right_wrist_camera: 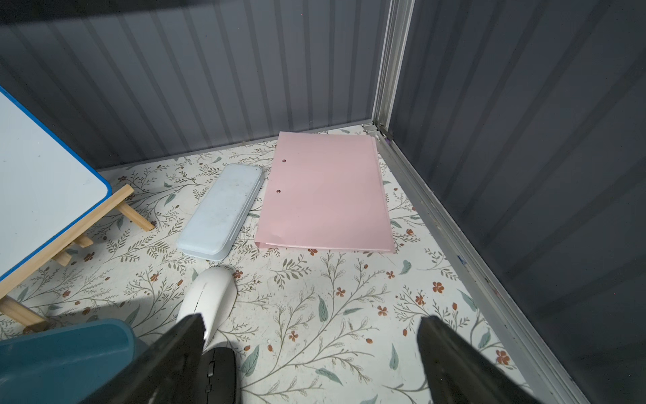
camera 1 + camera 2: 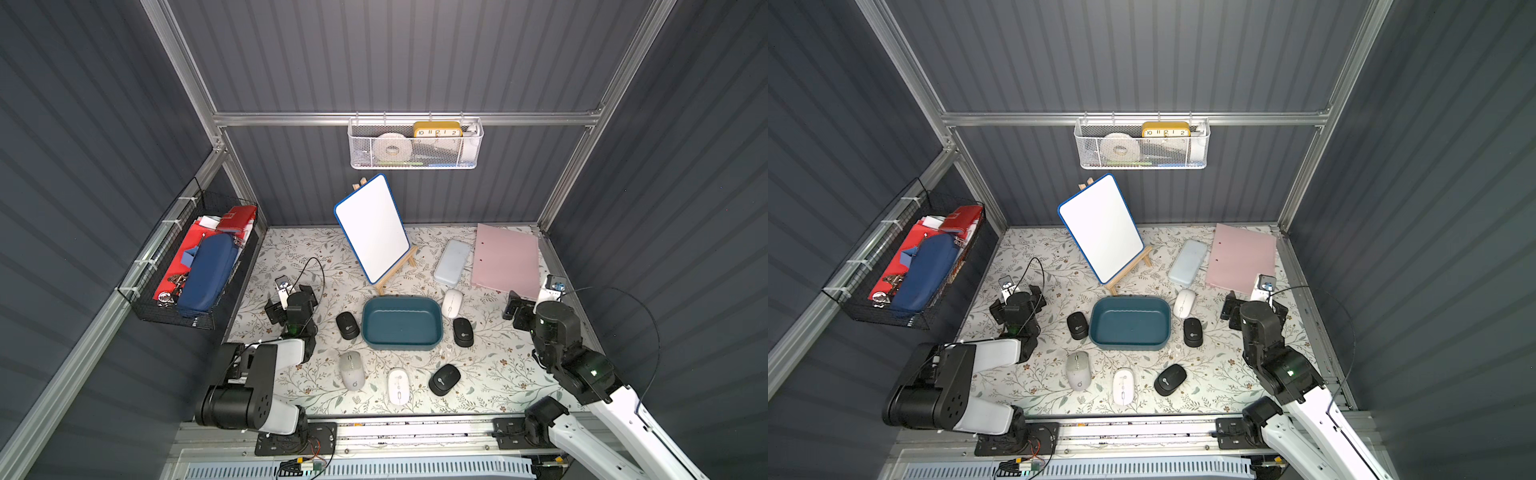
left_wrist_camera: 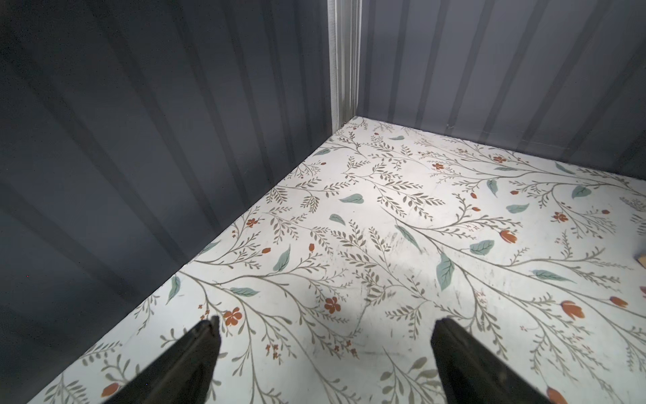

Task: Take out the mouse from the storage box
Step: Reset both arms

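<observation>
1. Lowest in both top views, three mice lie on the floral mat [image 2: 498, 374]: a grey mouse [image 2: 352, 370], a near white mouse [image 2: 398, 386] and a near black mouse [image 2: 1170, 379].
2. At mid-frame I see the storage box [image 2: 401, 322], teal floor bare. A left black mouse [image 2: 347, 325] lies just beside its left wall, a right black mouse [image 2: 463, 331] just beside its right wall.
3. A far white mouse [image 2: 452, 303] lies on the mat just off the box's upper right corner. Every mouse I see is outside the box.
4. My left gripper [image 3: 327, 321] is released, jaws spread wide over bare mat, nothing between them. My right gripper [image 1: 313, 319] is equally released and grasps nothing.
5. Higher up stand a whiteboard [image 2: 372, 228] on a wooden easel [image 2: 395, 270], then a pale blue case [image 2: 452, 262] beside a pink folder [image 2: 507, 262].
6. A black wire basket [image 2: 174, 318] hangs at the left and a white mesh basket [image 2: 415, 166] at top centre.
</observation>
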{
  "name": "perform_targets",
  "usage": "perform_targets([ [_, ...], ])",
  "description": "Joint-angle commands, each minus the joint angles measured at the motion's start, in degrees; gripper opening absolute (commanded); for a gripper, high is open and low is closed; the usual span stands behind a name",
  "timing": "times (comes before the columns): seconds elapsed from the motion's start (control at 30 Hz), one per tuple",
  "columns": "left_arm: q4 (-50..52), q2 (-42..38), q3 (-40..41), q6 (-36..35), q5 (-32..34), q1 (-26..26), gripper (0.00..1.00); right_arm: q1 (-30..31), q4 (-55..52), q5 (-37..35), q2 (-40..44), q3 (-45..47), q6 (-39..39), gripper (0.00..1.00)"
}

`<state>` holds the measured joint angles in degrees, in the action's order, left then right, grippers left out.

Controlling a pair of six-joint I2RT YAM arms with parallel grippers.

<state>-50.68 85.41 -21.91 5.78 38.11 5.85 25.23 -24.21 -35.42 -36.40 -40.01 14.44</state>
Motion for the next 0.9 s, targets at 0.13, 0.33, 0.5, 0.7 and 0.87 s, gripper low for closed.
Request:
perform_targets([
  [0.13, -14.3, 2.7, -0.3, -0.9, -11.6, -4.2, 0.99, 0.0, 13.2, -6.1, -8.2, 3.6, -4.5, 0.99],
  [0.33, -25.9, 13.4, -1.0, -2.6, -17.7, -5.8, 1.0, -1.0, 33.7, -8.1, -16.4, 11.0, -11.2, 0.99],
  [0.5, -16.8, 12.0, -4.6, 3.0, -18.8, -9.3, 0.99, -4.2, 47.3, -8.3, -28.9, 14.4, -13.1, 0.99],
  [0.7, -16.9, 11.9, -4.4, 3.0, -18.8, -9.3, 0.99, -9.6, 65.0, -1.8, -39.3, 19.5, -15.2, 0.99],
  [0.87, -17.2, 12.0, -4.2, 2.9, -18.7, -9.3, 1.0, -11.9, 73.6, 4.1, -43.3, 20.5, -19.0, 0.99],
])
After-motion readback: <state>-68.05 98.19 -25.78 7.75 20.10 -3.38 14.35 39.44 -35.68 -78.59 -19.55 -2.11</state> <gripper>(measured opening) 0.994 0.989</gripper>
